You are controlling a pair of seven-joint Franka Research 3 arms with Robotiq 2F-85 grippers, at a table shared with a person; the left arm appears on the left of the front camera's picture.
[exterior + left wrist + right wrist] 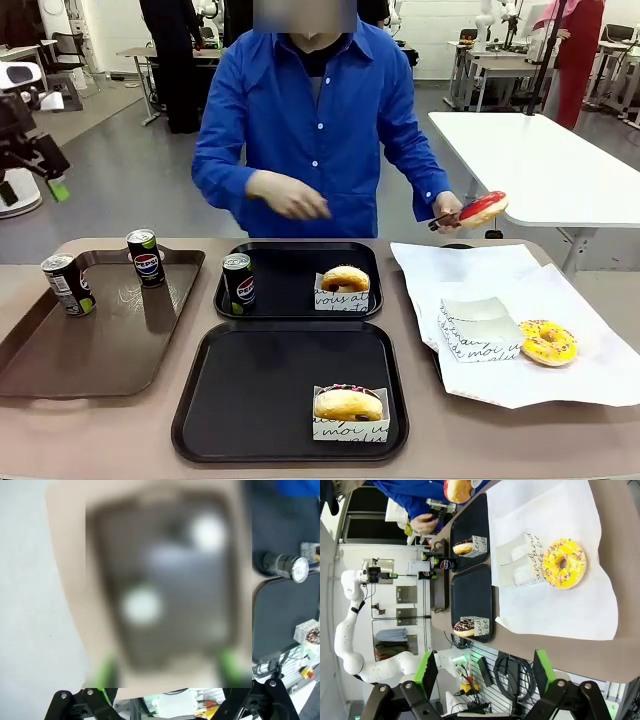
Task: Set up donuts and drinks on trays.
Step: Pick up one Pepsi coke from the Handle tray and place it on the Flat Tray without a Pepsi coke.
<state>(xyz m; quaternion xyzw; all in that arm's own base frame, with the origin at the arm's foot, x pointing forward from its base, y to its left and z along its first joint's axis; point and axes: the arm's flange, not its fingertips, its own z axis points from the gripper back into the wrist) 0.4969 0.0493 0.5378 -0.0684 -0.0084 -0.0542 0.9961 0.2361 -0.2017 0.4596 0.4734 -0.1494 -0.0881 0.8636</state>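
Left end effector [166, 669] fingers spread wide, high over brown tray [110, 345] carrying a can [68, 284] and a second can [146, 257]. Far black tray [290, 262]: third can [238, 283] left, glazed donut [344, 280] right; near black tray [270, 385]: sleeved donut [348, 405] front right. Yellow donut [547, 342] on white paper [470, 268], red donut [483, 208] in person's tongs [445, 218]; right end effector [484, 667] wide.

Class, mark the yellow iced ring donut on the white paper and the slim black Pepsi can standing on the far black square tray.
Yellow iced ring donut [556, 350]: front view, icing beside the hole.
Slim black Pepsi can [239, 285]: front view, middle of its side.
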